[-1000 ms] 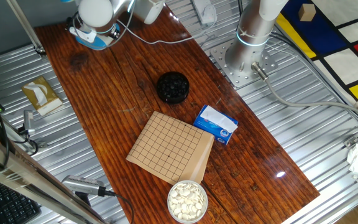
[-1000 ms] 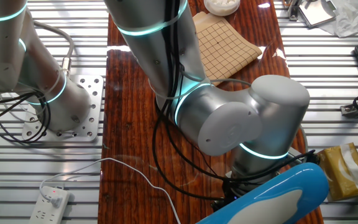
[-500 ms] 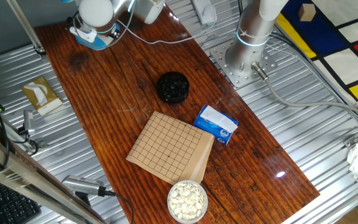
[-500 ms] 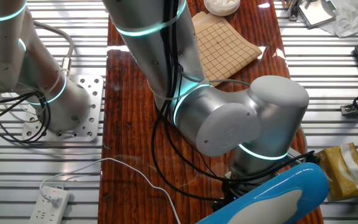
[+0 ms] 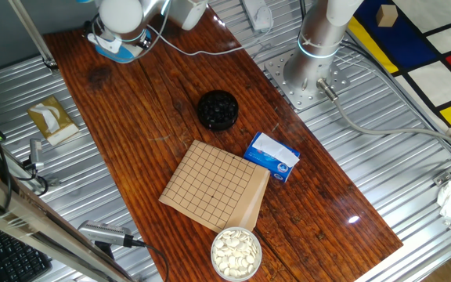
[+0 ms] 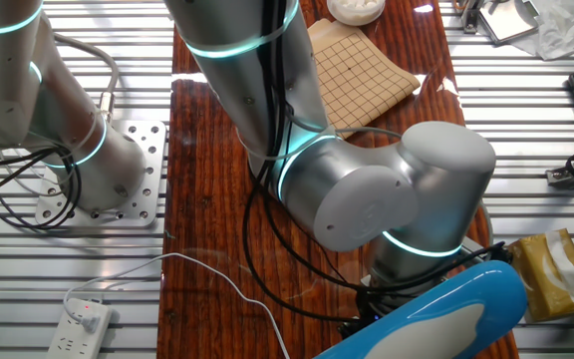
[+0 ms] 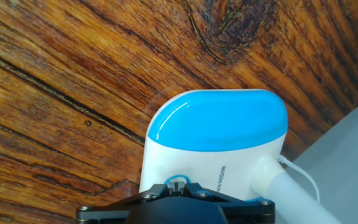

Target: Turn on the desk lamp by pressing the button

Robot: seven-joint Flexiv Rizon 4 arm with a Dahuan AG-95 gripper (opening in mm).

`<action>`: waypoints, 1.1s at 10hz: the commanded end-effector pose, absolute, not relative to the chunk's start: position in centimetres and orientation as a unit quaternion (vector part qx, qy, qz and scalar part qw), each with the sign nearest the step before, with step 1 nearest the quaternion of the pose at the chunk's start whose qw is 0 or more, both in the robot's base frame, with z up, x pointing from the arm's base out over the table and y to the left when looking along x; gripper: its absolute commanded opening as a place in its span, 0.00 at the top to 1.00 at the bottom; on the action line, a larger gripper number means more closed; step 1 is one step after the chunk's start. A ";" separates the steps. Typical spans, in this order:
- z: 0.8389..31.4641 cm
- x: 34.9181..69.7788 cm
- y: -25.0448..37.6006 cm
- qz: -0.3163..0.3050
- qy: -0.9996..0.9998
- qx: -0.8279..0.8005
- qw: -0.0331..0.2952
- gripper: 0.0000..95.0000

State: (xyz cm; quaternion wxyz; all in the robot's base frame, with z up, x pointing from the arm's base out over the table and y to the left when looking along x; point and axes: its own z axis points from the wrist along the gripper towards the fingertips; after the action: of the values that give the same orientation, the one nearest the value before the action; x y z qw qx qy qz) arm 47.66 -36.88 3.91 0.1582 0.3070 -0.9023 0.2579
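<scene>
The desk lamp (image 7: 216, 127) fills the hand view: a white base with a rounded light-blue top, on the wooden table. A small blue ring marks its button (image 7: 178, 180) at the base's near edge. My gripper (image 7: 178, 186) is right over that ring, fingertips together and touching it. In one fixed view the lamp (image 5: 116, 45) sits at the table's far left corner under my wrist, with its thin white cord (image 5: 202, 51) trailing right. In the other fixed view a blue and white lamp part (image 6: 436, 319) shows below my arm; the fingers are hidden there.
A black bowl (image 5: 217, 110), a go board (image 5: 214, 184), a blue-and-white packet (image 5: 272, 157) and a bowl of white stones (image 5: 236, 252) lie along the table. A tissue box (image 5: 52, 119) sits off the table's left side. A power strip (image 6: 78, 324) holds the cord.
</scene>
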 end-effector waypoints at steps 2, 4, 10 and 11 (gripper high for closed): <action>1.7 47.3 -38.4 0.256 -0.903 0.308 0.155 1.00; 1.5 47.3 -38.5 0.257 -0.903 0.310 0.152 1.00; 1.6 47.2 -38.6 0.260 -0.899 0.318 0.151 1.00; 1.7 47.2 -38.7 0.258 -0.899 0.321 0.152 1.00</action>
State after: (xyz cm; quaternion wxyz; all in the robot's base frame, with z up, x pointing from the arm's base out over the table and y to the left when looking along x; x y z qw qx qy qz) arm 47.24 -37.36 4.02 0.1548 0.3235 -0.8971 0.2580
